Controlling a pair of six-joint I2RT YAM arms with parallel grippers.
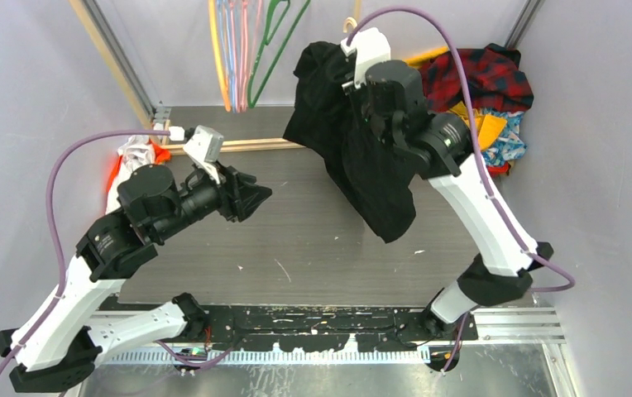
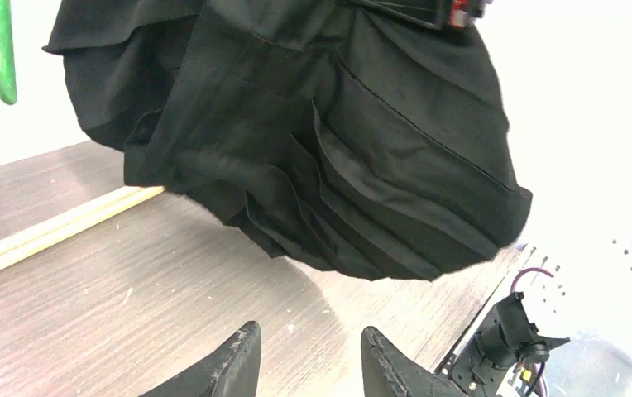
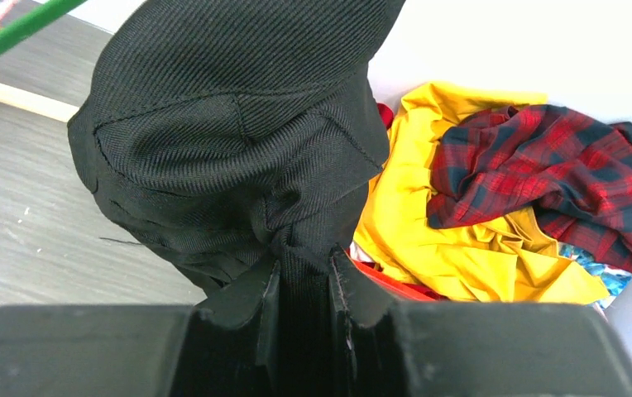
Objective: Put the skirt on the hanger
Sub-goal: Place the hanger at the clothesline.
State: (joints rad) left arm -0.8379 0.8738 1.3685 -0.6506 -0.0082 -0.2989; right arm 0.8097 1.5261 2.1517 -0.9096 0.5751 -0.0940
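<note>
While the black skirt (image 1: 354, 157) hangs over the worktop (image 1: 296, 240), other clothes lie in the far-right heap.
Top: another cloth's blue floral edge peeks from under a plaid shirt (image 1: 478, 78) & yellow cloth (image 1: 486, 124); green hanger (image 1: 273, 50) at back; left hand (image 1: 251, 197) raised, apart from garment. Left wrist: jaws partly open, nothing btwn them (garment above). Right wrist: right hand (image 3: 304, 277) clamped on a bunched fold of the black garment.
</note>
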